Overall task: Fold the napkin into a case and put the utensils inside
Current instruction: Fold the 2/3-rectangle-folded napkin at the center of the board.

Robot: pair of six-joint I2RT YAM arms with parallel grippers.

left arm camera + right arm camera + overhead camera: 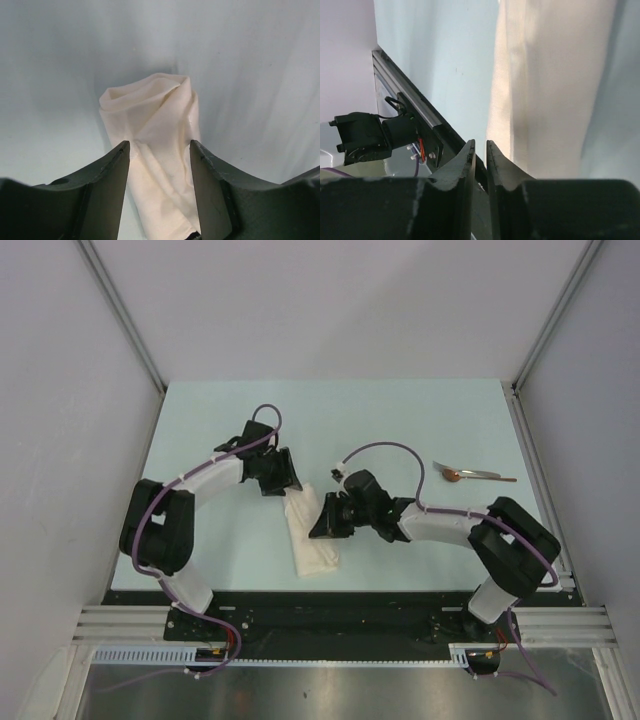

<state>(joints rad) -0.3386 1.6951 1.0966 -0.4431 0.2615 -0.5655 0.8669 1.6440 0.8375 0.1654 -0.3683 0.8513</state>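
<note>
The napkin [312,540] lies folded into a narrow cream strip, the case, at the table's middle, running from far left to near right. My left gripper [283,480] hangs over its far end, open. In the left wrist view the jaws [157,150] straddle the case [155,115], whose far end is rumpled and raised. My right gripper [322,523] sits at the strip's right edge. In the right wrist view its jaws [480,147] show only a thin gap with nothing in it, and the napkin [550,75] lies beside them. The spoon [470,475] rests far right, apart from both grippers.
The pale blue table [400,420] is walled by white panels on three sides. A metal rail [415,105] with a black mount [360,137] runs along the near edge, close to the case's near end.
</note>
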